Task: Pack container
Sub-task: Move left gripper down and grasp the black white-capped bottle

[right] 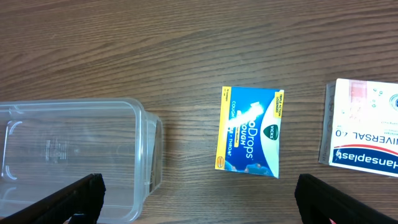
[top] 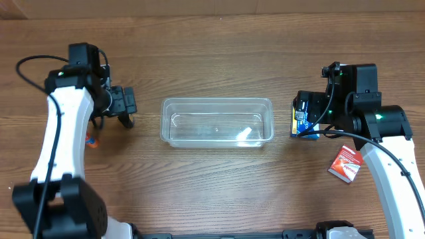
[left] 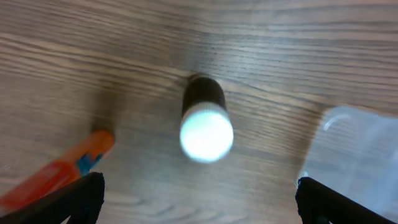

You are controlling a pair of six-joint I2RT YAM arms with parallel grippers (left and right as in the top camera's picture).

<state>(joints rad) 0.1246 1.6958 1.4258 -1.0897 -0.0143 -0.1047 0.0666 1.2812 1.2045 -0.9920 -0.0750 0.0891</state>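
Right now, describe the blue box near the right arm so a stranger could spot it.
Find the clear container mid-table, then look just past its end on the right arm's side. The blue box lies flat there. Unlike the white-and-red box beside it, it has yellow edging and says Vicks.

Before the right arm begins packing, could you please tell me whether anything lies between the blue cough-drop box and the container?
Nothing visible does. In the right wrist view, only bare table separates the blue cough-drop box from the container. The white plaster box lies on the blue box's other side, off that path.
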